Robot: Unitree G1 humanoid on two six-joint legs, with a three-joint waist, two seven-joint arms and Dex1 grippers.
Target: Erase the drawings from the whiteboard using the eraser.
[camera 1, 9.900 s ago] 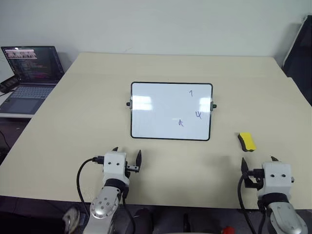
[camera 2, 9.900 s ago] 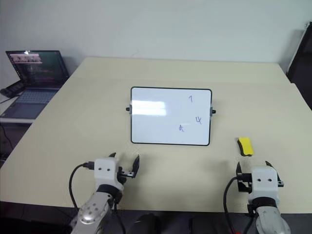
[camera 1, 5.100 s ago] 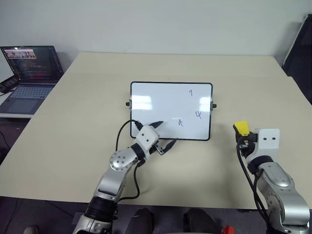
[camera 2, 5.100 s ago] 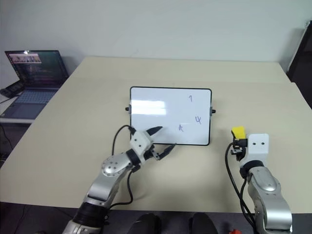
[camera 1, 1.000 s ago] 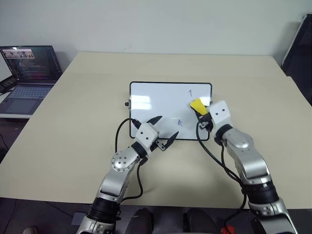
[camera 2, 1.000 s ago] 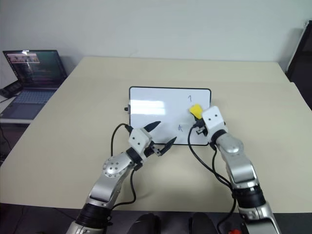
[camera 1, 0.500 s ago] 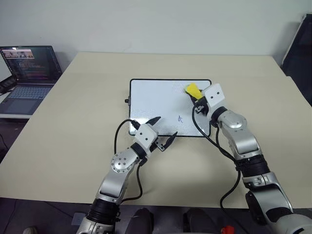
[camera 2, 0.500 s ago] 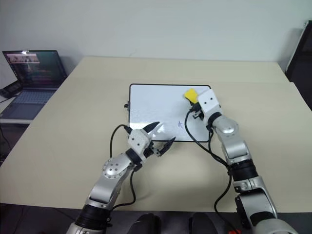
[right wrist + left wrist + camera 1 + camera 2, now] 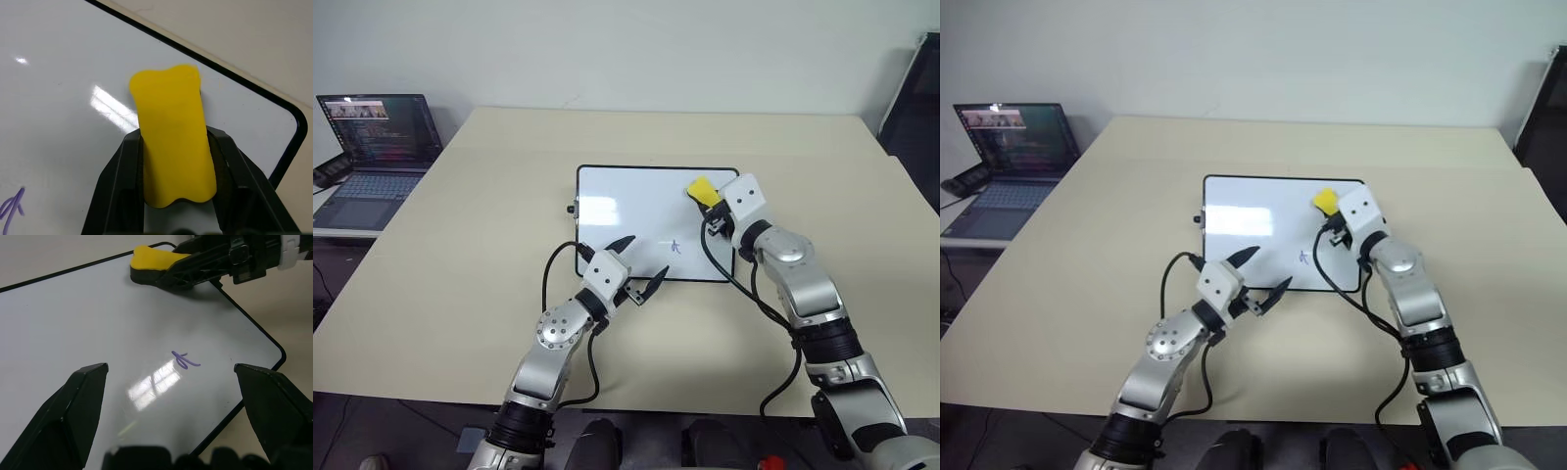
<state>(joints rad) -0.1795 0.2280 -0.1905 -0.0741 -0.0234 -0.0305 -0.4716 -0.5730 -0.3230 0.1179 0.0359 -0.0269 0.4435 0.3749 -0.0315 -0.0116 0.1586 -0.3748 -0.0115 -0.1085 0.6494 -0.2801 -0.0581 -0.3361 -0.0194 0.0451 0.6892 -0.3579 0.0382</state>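
One blue scribble (image 9: 674,247) shows on the whiteboard (image 9: 617,220), near its front edge. The right gripper (image 9: 708,203) clamps the yellow eraser (image 9: 700,187) against the board's far right corner. The left gripper (image 9: 640,264) hangs over the board's front edge, fingers spread apart. A laptop (image 9: 370,147) sits well left of the board.

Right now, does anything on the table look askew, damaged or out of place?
Nothing stands out. The whiteboard lies flat and square on the table, one drawing remains on it, and the right hand holds the eraser at the board's far right corner.
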